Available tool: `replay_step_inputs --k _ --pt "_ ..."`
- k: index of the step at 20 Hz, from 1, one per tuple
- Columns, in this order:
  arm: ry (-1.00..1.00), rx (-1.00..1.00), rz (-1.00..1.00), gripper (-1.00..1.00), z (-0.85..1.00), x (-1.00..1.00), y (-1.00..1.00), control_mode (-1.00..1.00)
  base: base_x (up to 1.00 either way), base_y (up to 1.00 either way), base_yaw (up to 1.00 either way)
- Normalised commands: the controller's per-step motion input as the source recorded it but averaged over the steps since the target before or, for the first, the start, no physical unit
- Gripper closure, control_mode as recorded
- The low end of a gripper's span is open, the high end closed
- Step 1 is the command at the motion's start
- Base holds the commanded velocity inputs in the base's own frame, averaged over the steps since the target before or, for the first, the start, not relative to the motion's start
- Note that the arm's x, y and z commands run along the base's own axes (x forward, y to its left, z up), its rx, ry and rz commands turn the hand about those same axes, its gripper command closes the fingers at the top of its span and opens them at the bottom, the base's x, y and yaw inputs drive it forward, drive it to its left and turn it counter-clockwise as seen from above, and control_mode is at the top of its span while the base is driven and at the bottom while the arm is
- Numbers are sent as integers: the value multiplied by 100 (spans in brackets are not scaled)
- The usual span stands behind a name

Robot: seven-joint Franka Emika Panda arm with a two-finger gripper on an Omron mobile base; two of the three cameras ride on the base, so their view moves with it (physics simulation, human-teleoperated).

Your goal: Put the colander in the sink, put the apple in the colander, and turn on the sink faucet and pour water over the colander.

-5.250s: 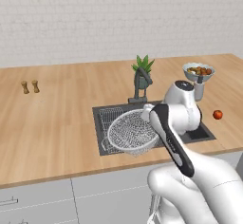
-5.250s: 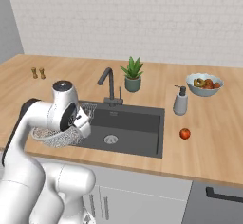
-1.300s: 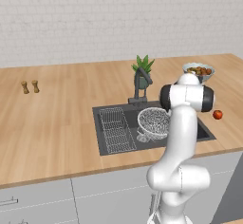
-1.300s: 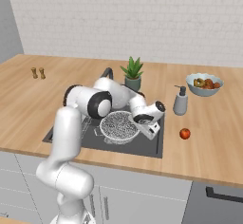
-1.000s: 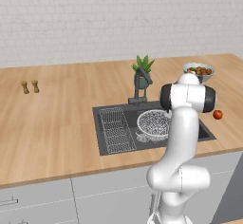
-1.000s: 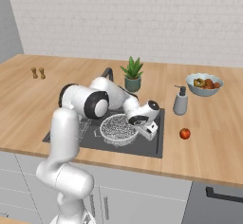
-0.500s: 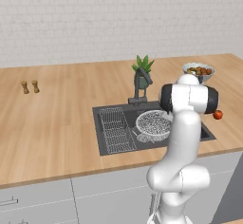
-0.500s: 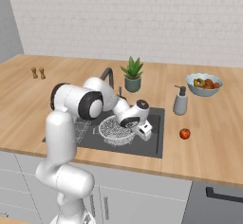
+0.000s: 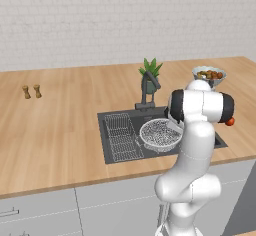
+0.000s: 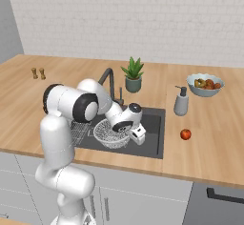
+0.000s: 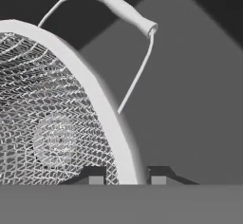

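The silvery wire-mesh colander (image 9: 160, 134) (image 10: 110, 133) (image 11: 52, 123) sits low inside the dark grey sink (image 9: 115, 153) (image 10: 153, 124), to the right of a wire rack. My gripper (image 10: 137, 135) (image 11: 124, 178) is shut on the colander's pale rim at its right side, one fingertip inside the mesh and one outside. A side handle (image 11: 124, 10) sticks out beyond the rim. The small red apple (image 9: 230, 122) (image 10: 185, 134) lies on the wooden counter right of the sink. The sink faucet (image 9: 148, 87) (image 10: 108, 78) arches over the basin's back edge; no water shows.
A rectangular wire rack (image 9: 122, 135) fills the sink's left part. A potted plant (image 9: 151, 72) (image 10: 133, 74) stands behind the faucet, a soap dispenser (image 10: 181, 102) and a fruit bowl (image 9: 208, 75) (image 10: 205, 85) at the right, and two shakers (image 9: 31, 91) (image 10: 38, 72) far left.
The colander, still gripped at its rim, has shifted a little to the left and lower in the sink, and the arm has swung along with it.
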Motion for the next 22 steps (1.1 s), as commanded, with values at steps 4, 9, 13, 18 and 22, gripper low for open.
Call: replay_step_inputs --k 4,9,13,18,22 --pt "3 0 -9 100 -4 14 11 -100 0 0 0" --pt "5 0 -9 100 -2 15 8 -100 0 0 0" --pt "0 0 -3 -100 0 -4 2 -100 0 0 0" --pt "-1 2 -1 -100 15 -14 4 -100 0 0 0" --pt "-1 3 0 -100 29 -22 0 -100 0 0 0"
